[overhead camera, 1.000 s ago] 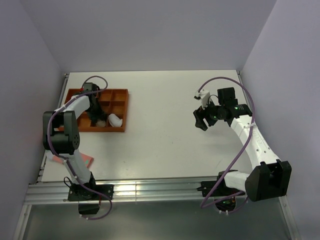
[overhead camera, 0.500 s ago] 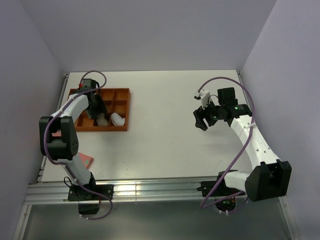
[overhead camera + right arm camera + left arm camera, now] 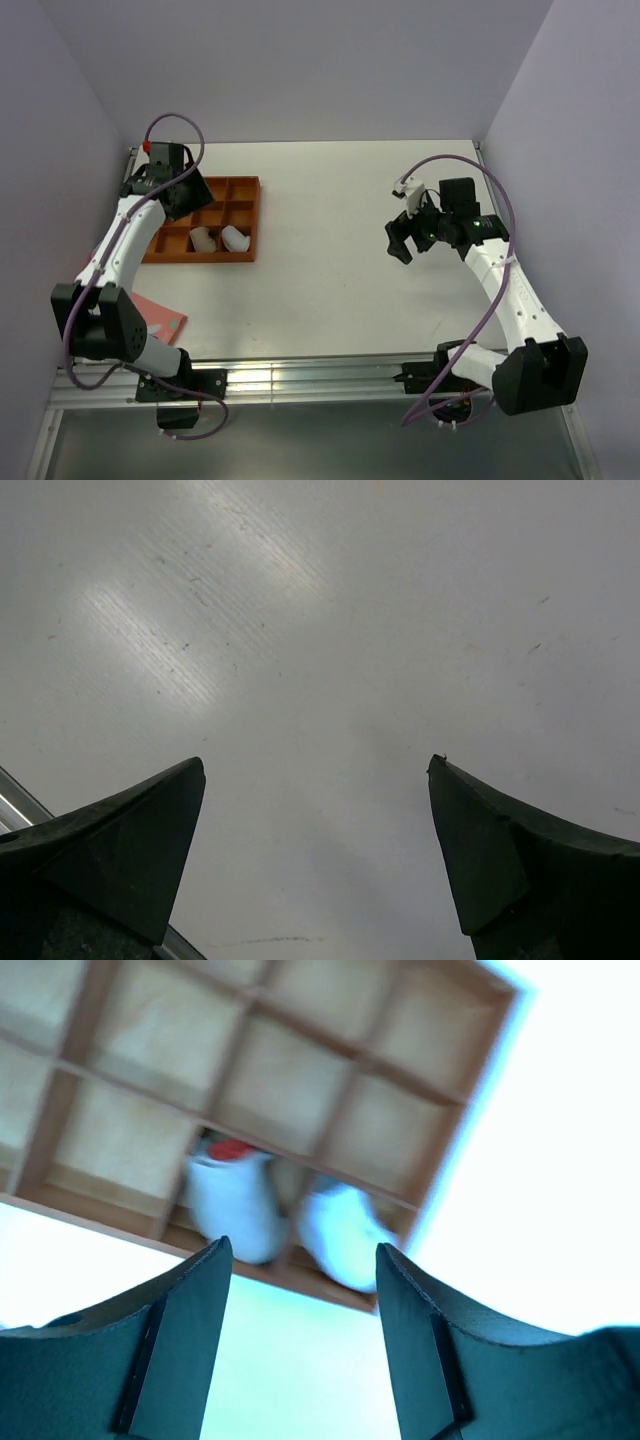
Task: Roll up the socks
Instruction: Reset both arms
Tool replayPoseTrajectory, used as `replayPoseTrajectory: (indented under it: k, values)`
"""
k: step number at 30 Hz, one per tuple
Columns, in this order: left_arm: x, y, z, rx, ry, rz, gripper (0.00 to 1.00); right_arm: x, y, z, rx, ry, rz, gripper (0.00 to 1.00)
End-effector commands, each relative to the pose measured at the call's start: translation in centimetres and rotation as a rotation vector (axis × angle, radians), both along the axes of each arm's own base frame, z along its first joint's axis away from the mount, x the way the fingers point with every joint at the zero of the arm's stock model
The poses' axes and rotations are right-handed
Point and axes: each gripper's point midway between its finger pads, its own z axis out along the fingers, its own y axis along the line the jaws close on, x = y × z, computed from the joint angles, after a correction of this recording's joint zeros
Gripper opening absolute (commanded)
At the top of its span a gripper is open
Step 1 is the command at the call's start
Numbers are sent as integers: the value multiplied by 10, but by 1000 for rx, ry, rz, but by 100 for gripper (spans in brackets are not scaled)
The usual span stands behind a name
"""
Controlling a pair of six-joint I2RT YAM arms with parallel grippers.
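Your left gripper (image 3: pixel 303 1260) hangs above the orange tray (image 3: pixel 240 192), jaws parted and holding nothing. There is only open air between its two fingers (image 3: pixel 185 1340). The rolled socks (image 3: pixel 204 238) lie below it and just ahead of the fingertips, side by side in neighbouring compartments of the tray's edge row. One is a pale roll (image 3: pixel 235 1210) with a red patch at its top, and a white roll (image 3: pixel 345 1232) sits just beside it. Your right gripper (image 3: pixel 315 763) is spread wide and empty over bare table (image 3: pixel 320 630) — well apart from the tray and the socks.
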Motion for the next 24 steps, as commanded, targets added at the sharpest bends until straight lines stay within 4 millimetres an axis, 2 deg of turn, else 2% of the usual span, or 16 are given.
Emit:
replayPoseTrajectory:
  k: [1, 4, 5, 6, 8, 9, 11, 12, 14, 15, 16, 17, 20, 24]
  values:
    - [-4, -34, 76, -62, -213, -53, 64, 6, 4, 38, 65, -131, -27, 100]
    - [-21, -68, 110, -104, -333, -119, 63, 5, 5, 52, 95, -182, -42, 100]
    - [-26, -77, 117, -112, -364, -134, 63, 6, 4, 56, 104, -194, -56, 100]
    - [-41, -99, 125, -131, -401, -191, 63, 4, 5, 58, 110, -202, -56, 100]
    - [-49, -118, 136, -155, -460, -219, 63, 1, 7, 66, 135, -214, -59, 100]
    - [-61, -135, 134, -160, -469, -249, 63, 0, 7, 70, 143, -222, -66, 100]
    - [-69, -154, 135, -180, -489, -271, 61, -1, 9, 75, 166, -216, -79, 100]
    - [-82, -175, 129, -193, -488, -317, 61, -2, 9, 78, 168, -208, -80, 100]
    - [-90, -192, 130, -186, -526, -313, 61, -2, 10, 82, 179, -203, -86, 100]
    - [-106, -215, 122, -201, -517, -371, 61, -1, 9, 85, 183, -208, -93, 100]
    - [-110, -221, 119, -196, -527, -371, 61, -2, 9, 85, 189, -204, -95, 100]
    - [-121, -237, 116, -220, -533, -411, 61, -3, 9, 83, 192, -203, -100, 100]
    - [-130, -254, 107, -240, -515, -443, 60, -2, 8, 87, 206, -225, -119, 100]
    - [-138, -268, 105, -250, -514, -468, 61, -7, 9, 87, 218, -233, -111, 100]
